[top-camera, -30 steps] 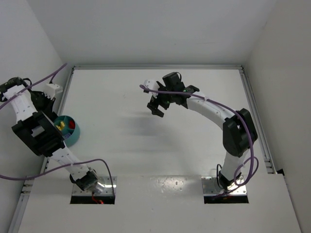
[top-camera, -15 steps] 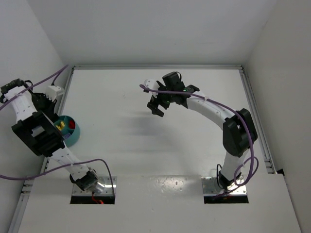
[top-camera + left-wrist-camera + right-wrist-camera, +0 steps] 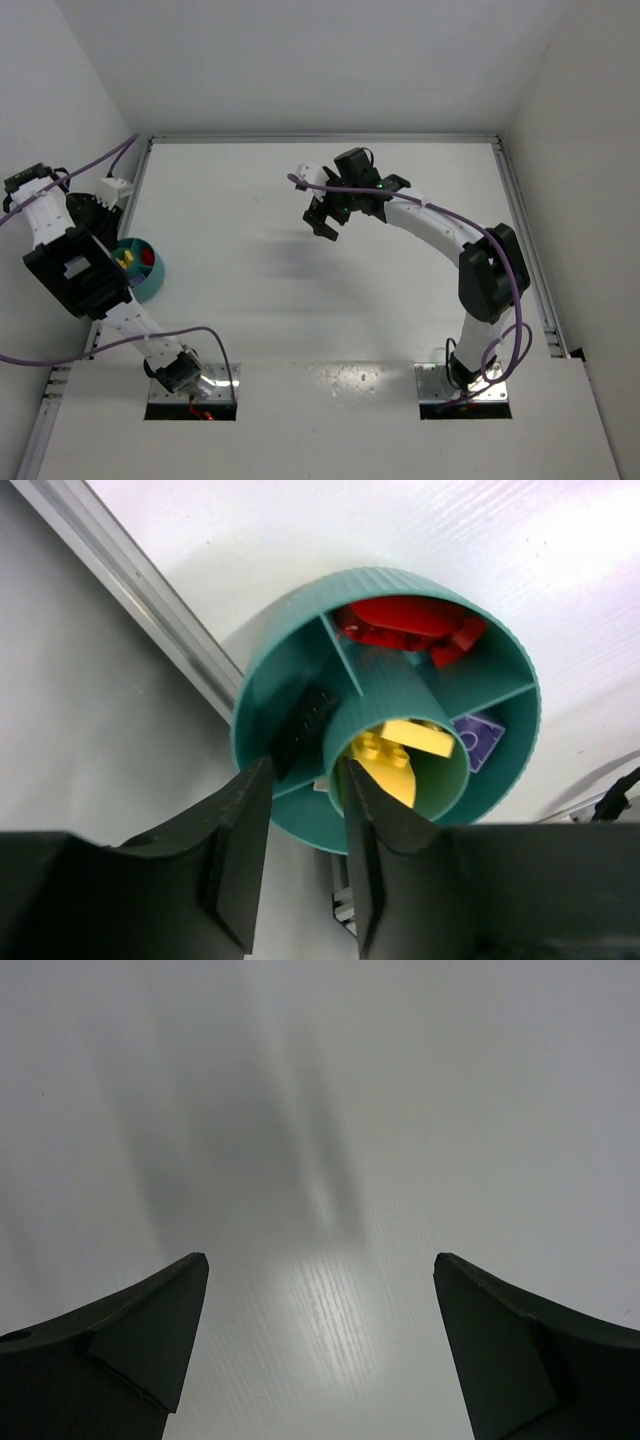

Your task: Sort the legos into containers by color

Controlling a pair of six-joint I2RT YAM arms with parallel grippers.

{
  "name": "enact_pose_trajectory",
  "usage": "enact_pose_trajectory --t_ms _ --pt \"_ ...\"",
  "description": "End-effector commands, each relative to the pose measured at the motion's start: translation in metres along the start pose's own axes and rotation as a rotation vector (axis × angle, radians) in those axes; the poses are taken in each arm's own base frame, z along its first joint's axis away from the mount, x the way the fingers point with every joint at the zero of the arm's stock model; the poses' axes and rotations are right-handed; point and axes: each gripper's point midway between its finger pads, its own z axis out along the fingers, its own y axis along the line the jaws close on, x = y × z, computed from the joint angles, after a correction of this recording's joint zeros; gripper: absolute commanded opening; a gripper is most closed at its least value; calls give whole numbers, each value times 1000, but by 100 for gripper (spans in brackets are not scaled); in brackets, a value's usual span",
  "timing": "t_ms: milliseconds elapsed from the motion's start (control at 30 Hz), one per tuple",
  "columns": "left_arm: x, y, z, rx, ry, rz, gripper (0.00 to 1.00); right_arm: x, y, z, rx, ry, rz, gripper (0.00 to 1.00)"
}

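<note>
The teal bowl (image 3: 500, 660) stands at the table's left edge, also seen in the top view (image 3: 152, 283). Red legos (image 3: 400, 625) lie in its far compartment. Yellow legos (image 3: 395, 755) fill the round centre cup, and a pale purple lego (image 3: 478, 738) sits in the near compartment. A dark piece (image 3: 300, 728) lies in the left compartment. My left gripper (image 3: 303, 770) hangs over the bowl's far-left rim, its jaws a little apart with nothing between them. My right gripper (image 3: 322, 215) hovers wide open over bare table at mid-table, and it holds nothing (image 3: 320, 1270).
An aluminium rail (image 3: 130, 580) runs along the table's left edge right beside the bowl, with the grey wall beyond it. Silver base plates (image 3: 190, 395) (image 3: 462, 390) sit at the near edge. Purple cables trail from both arms.
The left jaws have parted from shut while over the bowl, and the left wrist has shifted slightly. The right arm has not moved.
</note>
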Motion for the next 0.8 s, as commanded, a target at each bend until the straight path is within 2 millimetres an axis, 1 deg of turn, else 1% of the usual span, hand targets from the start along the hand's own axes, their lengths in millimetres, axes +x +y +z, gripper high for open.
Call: enact_pose_trajectory --t_ms 0,33,67,133,167,200,233,267,300,333,367,400,433,467,500,533,567,600,633,667,700,733,767 --pt "-13 14 -3 -18 -43 -47 41 -16 -4 -3 15 -36 -7 95" --pt "-20 19 -9 -39 -65 -35 41 -16 -4 -3 15 -36 -7 95" --pt "-22 21 -13 -50 -70 -39 43 -16 -4 -4 19 -43 -10 95" --pt "-38 25 -23 -68 -135 -52 44 -16 -6 -6 36 -45 -5 95" --pt "-58 31 -41 -116 -184 -58 47 -18 -7 -8 52 -56 -1 95" --pt "-74 31 -48 -122 -234 -55 50 -19 -10 -8 70 -58 31 95" --pt "-91 28 -65 -152 -275 -34 55 -17 -15 -13 96 -61 64 95" --pt "-119 21 -78 -168 -320 -2 67 -16 -23 -14 156 -56 139 95" --pt "-136 12 -82 -162 -348 19 73 -10 -32 -17 197 -44 196 95" --pt "-153 7 -85 -174 -376 33 78 -6 -38 -20 226 -38 251 95" --pt "-171 0 -86 -175 -404 37 81 2 -38 -20 227 -24 307 95" --pt "-197 -25 -78 -126 -429 27 92 7 -47 -29 256 -42 356 96" --pt "-210 -37 -75 -114 -438 34 99 22 -41 -30 256 -25 414 96" --pt "-226 -48 -68 -88 -461 44 99 27 -42 -34 263 -23 434 96" --pt "-244 -78 -49 -4 -462 25 99 36 -46 -43 279 -13 465 97" --pt "-259 -92 -42 38 -495 30 99 48 -46 -46 285 7 496 97" --pt "-268 -108 -33 84 -500 20 99 54 -50 -50 297 10 508 98" --pt "-279 -141 -18 165 -487 36 99 70 -56 -56 313 39 543 98" --pt "-284 -160 -1 249 -481 14 99 78 -60 -63 332 53 547 100" --pt "-294 -173 4 284 -491 24 99 83 -66 -67 346 54 561 100" --pt "-295 -201 21 352 -458 7 99 95 -73 -76 369 67 591 100" --pt "-296 -212 30 373 -448 1 99 107 -74 -80 373 92 600 100" --pt "-303 -217 42 380 -463 5 99 112 -78 -86 388 92 603 100"
